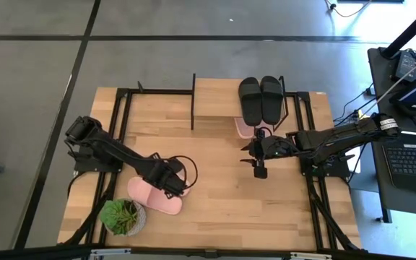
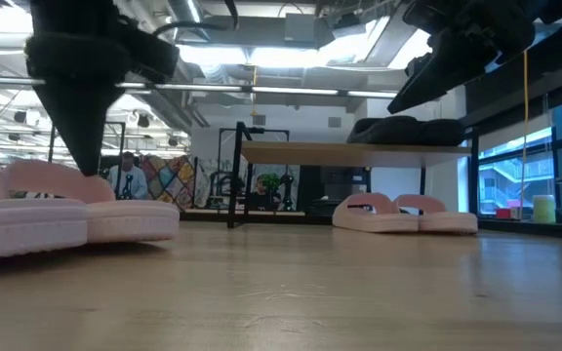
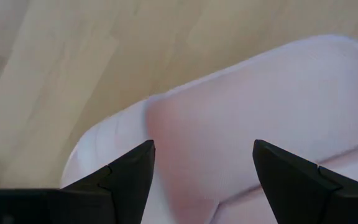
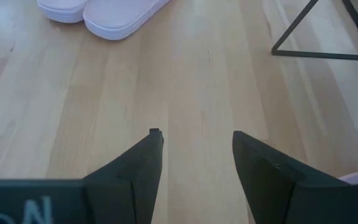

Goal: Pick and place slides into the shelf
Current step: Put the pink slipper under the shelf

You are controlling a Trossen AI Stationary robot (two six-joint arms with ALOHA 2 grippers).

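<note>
Left gripper (image 1: 173, 182), lower left of centre in the high view, stands released over a pink pair of slides (image 1: 154, 196), fingers (image 3: 129, 177) over the insole beside one strap. Right gripper (image 1: 260, 170), centre right, is spread and empty above bare table (image 1: 266, 209). Black slides (image 1: 260, 100) lie on the shelf (image 1: 215, 97), upper centre; another pink pair (image 2: 405, 214) sits beneath.

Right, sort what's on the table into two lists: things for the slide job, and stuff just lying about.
For the job:
- two black foam slides on top of the shelf
- low wooden-topped shelf with black legs
- pink foam slides under the shelf
- pink foam slides by the left hand

Lying about:
- small green potted plant
</note>
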